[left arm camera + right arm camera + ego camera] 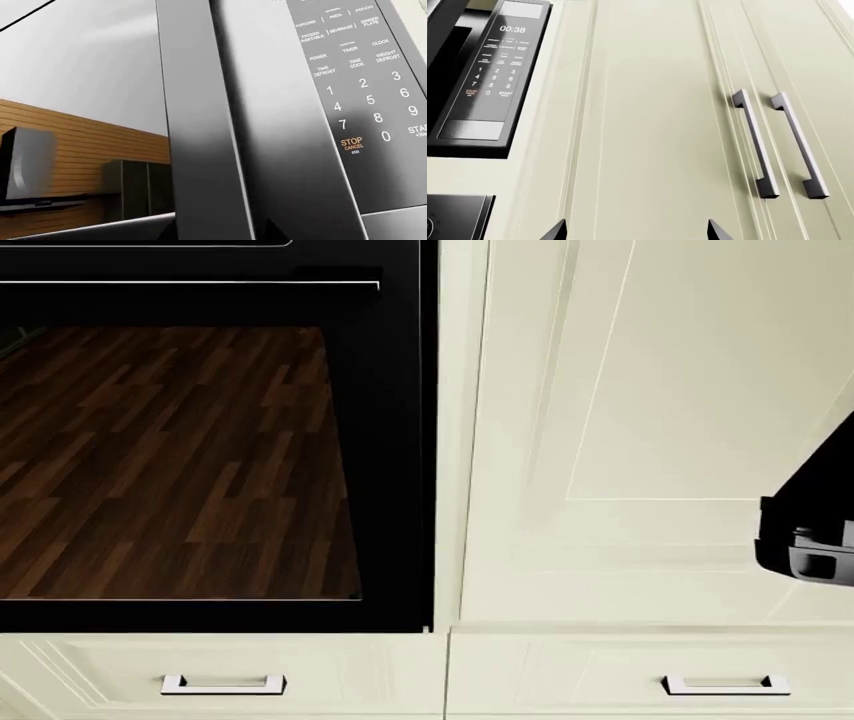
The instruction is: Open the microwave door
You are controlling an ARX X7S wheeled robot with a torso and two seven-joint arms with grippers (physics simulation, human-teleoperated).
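Observation:
The microwave fills the left wrist view at very close range. Its vertical dark steel door handle [200,125] runs between the glossy door glass [80,75] and the keypad [363,85]. My left gripper [217,231] is shut on that handle, with one dark fingertip [167,232] showing on each side of the bar. In the right wrist view the microwave keypad [494,65] reads 00:38, with a dark opening beside it. My right gripper [637,230] is open in front of a cream cabinet panel and holds nothing. The microwave is out of the head view.
A black wall oven [174,460] with reflective glass sits below the microwave. Cream cabinets [641,440] stand to its right, and drawers with steel pulls [223,684] lie beneath. Two vertical cabinet handles [754,145] are to the right of my right gripper. Part of my right arm [807,530] shows at the head view's right edge.

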